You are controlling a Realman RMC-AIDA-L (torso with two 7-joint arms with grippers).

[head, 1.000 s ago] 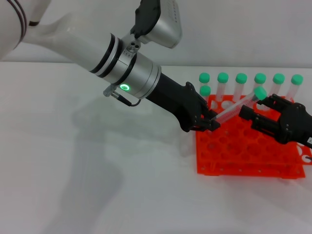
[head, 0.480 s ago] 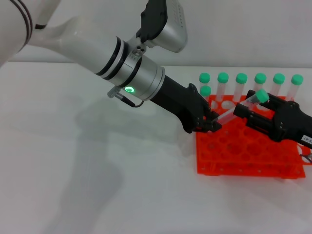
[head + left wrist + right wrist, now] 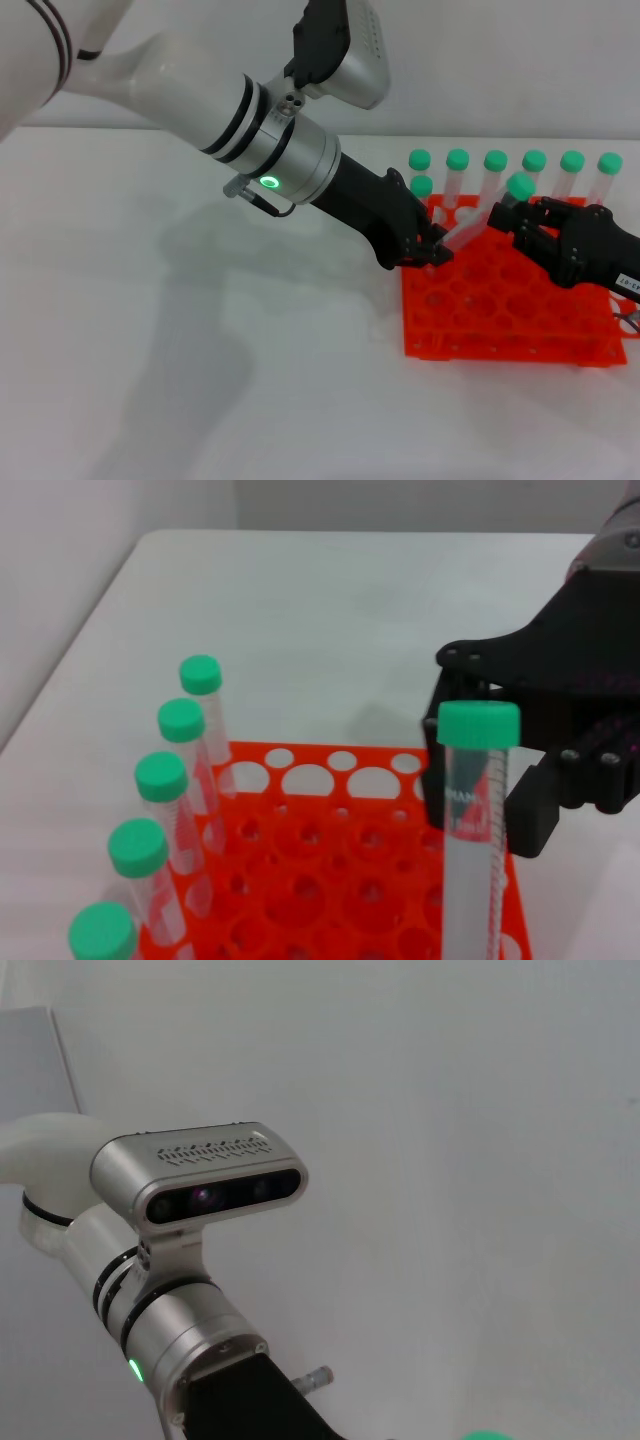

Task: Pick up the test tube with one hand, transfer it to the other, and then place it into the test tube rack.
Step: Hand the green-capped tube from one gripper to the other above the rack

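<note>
The test tube [image 3: 470, 228], clear with a green cap [image 3: 519, 185], hangs tilted above the orange test tube rack [image 3: 520, 330]. My left gripper [image 3: 432, 252], black on the silver wrist with the green ring, is shut on the tube's lower end. My right gripper [image 3: 508, 228], blocky and all black, reaches in from the right and its fingers press both sides of the tube just below the cap. In the left wrist view the tube [image 3: 478, 810] stands between the right gripper's fingers [image 3: 530, 810], above the rack [image 3: 330, 880].
Several other green-capped tubes [image 3: 495, 170] stand upright in the rack's far rows; they also show in the left wrist view [image 3: 165, 780]. The rack's near holes are open. White table [image 3: 200, 350] stretches to the left. The right wrist view shows the left arm's wrist camera [image 3: 200, 1180].
My right gripper moved left up to the tube and closed around its upper part. The tube tipped more upright and its cap shifted left and up. My left gripper barely moved.
</note>
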